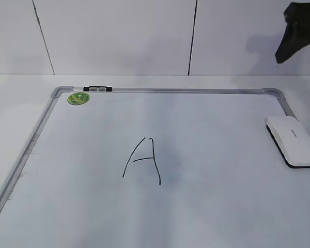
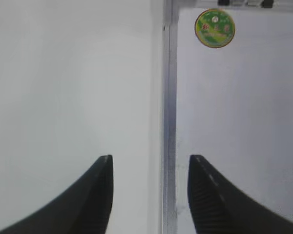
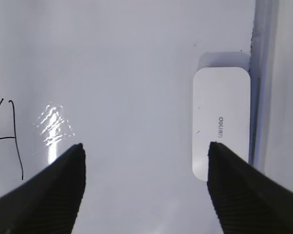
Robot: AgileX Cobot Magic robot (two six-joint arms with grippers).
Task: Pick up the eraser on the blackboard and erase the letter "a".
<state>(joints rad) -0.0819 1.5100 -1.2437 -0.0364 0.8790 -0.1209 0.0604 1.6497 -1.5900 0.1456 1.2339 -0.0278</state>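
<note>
The white eraser [image 1: 292, 140] lies on the whiteboard [image 1: 222, 170] at its right edge, near the far right corner. In the right wrist view the eraser [image 3: 220, 122] lies lengthwise against the frame. My right gripper [image 3: 145, 146] is open and empty, high above the board, and its right finger overlaps the eraser's near end in that view. In the exterior view it [image 1: 298, 36] hangs at the top right. A tall capital "A" [image 1: 143, 161] is drawn mid-board. No lowercase "a" shows. My left gripper [image 2: 151, 157] is open and empty over the board's left frame [image 2: 169, 122].
A round green sticker [image 1: 78, 98] sits at the board's far left corner, also in the left wrist view [image 2: 215, 28]. A small black and silver clip [image 1: 97, 89] sits on the top frame. A white table surrounds the board, and a white panelled wall stands behind.
</note>
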